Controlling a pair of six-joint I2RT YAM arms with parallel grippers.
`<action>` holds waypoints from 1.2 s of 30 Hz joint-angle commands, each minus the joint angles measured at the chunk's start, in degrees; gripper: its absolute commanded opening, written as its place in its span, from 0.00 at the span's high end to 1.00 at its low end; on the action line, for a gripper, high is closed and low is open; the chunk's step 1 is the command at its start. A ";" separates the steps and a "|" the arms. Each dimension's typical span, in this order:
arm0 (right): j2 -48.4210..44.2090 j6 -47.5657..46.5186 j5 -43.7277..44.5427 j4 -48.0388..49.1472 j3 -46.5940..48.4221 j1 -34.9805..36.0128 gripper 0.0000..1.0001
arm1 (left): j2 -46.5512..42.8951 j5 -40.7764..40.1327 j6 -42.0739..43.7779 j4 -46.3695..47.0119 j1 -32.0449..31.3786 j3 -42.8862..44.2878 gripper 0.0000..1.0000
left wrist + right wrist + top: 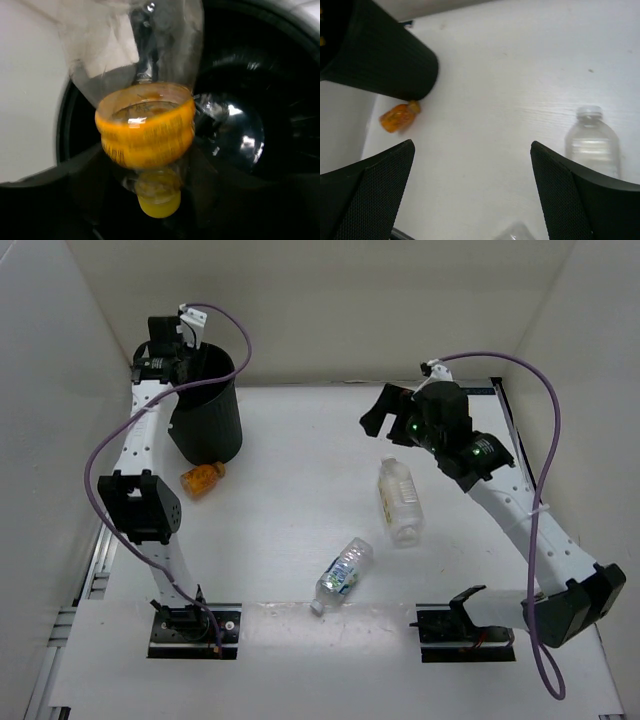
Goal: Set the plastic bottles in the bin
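**Left gripper** (180, 352): stationed over the mouth of the bin (210, 420), at the far left of the bench (300, 440).
- Its wrist view is filled by a clear bottle with an orange label band directly in front of the gripper.
- The bottle's neck end is lowest. An orange label wraps the lower body, and the upper body is clear and glinting.
- Behind and beneath the bottle is the bin's glossy black interior (280, 75).
- The fingers cannot be made out in that view. Whether the gripper clamps this bottle or stands open cannot be told.

**Right gripper** (472, 200): jaws spread wide with nothing between them, above the bench.
- Ahead of it, on its left-finger side, stands the bin: black, with a finely ribbed wall that tapers downward.
- An orange-filled bottle (399, 116) lies on its side at the bin's foot, neck end toward the bin. It is touching the bin or just beside it; which cannot be determined.
- Just ahead of the right finger (585, 195) lies a clear bottle (592, 145) with a white cap. The cap end points away from the gripper.
- Behind the right gripper, toward the arm bases, a labelled bottle (343, 575) lies on the bench at an angle. It is clear with a blue-green label, and it is apart from the clear bottle.
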 commanded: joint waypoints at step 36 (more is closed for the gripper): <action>43.02 -13.54 5.51 -26.69 12.45 -7.20 0.75 | -26.20 11.54 -3.54 -2.99 -0.92 -15.36 0.00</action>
